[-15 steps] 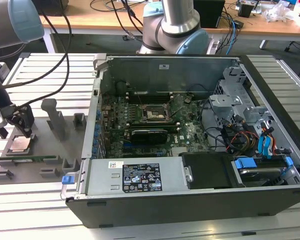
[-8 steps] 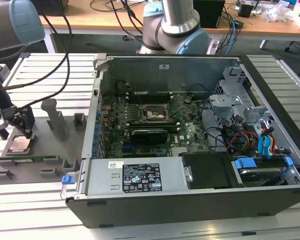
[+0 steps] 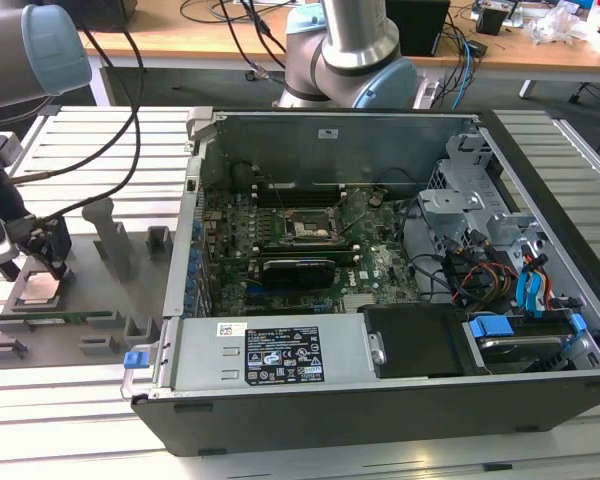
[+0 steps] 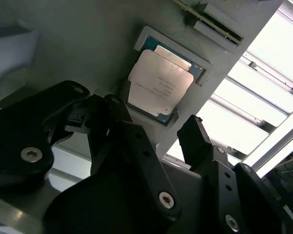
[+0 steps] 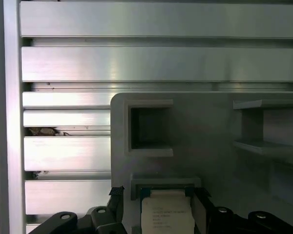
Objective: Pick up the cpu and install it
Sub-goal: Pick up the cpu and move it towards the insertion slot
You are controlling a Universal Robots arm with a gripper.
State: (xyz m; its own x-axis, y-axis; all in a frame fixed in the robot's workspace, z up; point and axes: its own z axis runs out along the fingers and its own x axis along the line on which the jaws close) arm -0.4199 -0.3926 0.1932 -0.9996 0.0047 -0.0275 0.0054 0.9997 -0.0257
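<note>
Pick-up step in hand; nothing lifted yet.

Near the bench [image 3: 110,150] edge on the exterior view's left, a grey holder [image 3: 100,322] lies flat on the slats. The cpu [image 3: 42,290] is seated in a recess at the holder's left end, metal top up. Gripper [image 3: 40,265] hangs low, directly over it.

Middle to right: computer case [image 3: 280,400] lies open, right beside the holder. Socket [image 3: 305,228] sits on the board inside; whether its frame is open I cannot tell.

Second wrist view: fingers [image 4: 122,122] are spread, one on each side of the cpu, with a gap showing between pads and chip. No contact that I can make out. The exterior view places the gripper over the holder but does not show that gap.

First wrist view: the cpu sits square in its recess, with a square pocket [image 5: 149,129] further along the holder.

Judgement: a grasp from here calls for a short, straight descent. The fingers would then close evenly on two opposite edges, chip kept level to clear the recess walls.
</note>
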